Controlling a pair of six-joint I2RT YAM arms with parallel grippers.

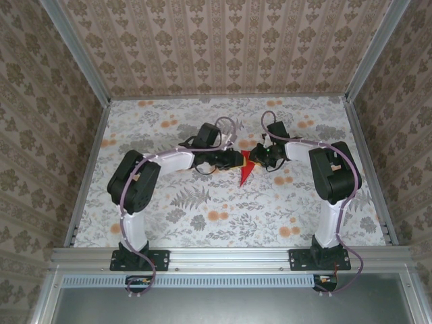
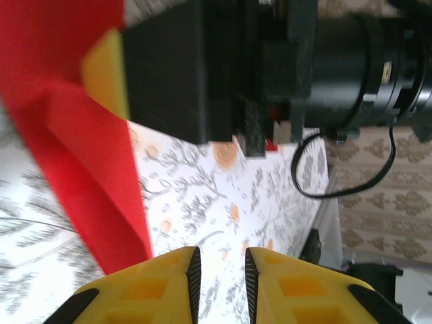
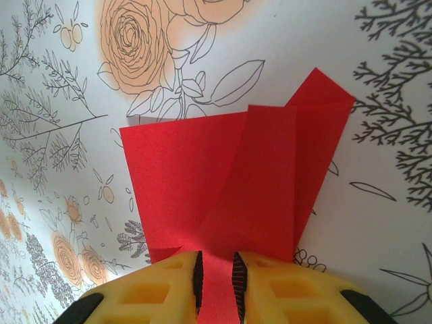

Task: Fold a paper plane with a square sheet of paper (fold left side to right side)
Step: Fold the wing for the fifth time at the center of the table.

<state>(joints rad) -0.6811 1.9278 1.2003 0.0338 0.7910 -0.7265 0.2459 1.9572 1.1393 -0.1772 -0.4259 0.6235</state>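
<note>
From the near edge of the table (image 1: 202, 223), at six o'clock, the two arms reached inward and met over the middle of the flowered cloth. The red sheet of paper (image 3: 229, 169) lay between them, already creased into overlapping flaps, its sharp tip pointing back toward seven o'clock in the overhead view. The right gripper (image 3: 216, 270) came at it from three o'clock. Its yellow fingers (image 3: 148, 293) stood a little apart over a strip of the red, which ran straight up between the pads. That gripper looked set to be an anchor, keeping the sheet steady so the other side could be worked. The left gripper (image 2: 223, 270) sat at nine o'clock, with its fingers a little apart and only tablecloth showing in the gap. The paper passed just outside its left finger rather than between the two. I judged it was lining up to take the left flap and carry it over to the right. The sheet seemed lifted slightly off the cloth, though I could not be sure. Beyond the grippers, toward twelve o'clock, lay more cloth.
</note>
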